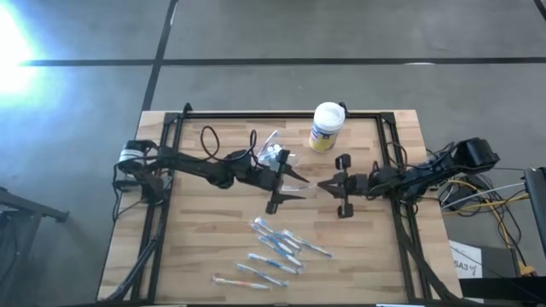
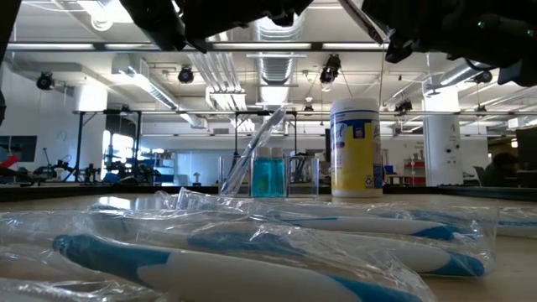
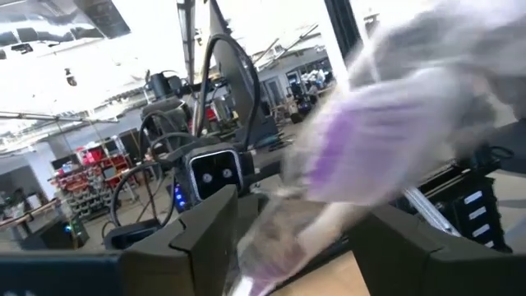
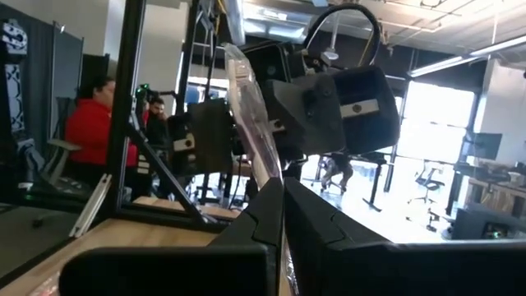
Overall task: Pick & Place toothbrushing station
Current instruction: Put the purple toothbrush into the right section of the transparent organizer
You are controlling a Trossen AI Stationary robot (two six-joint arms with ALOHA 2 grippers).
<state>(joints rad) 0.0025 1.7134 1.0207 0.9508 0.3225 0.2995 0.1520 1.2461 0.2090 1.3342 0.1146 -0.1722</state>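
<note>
Toothbrushing station (image 2: 270, 174) sits on the desk (image 1: 205, 247) just beside the white canister (image 1: 326, 125). Left gripper (image 1: 294, 185) jaws spread around a wrapped toothbrush (image 3: 345, 173); right gripper (image 1: 327, 185) jaws pinch the wrapper end.

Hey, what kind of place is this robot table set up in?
Most likely a robotics lab or workshop in a big open industrial hall: exposed ceiling ducts and strip lights overhead, metal racks of gear, and people seated at other workstations behind the wooden table.
</note>
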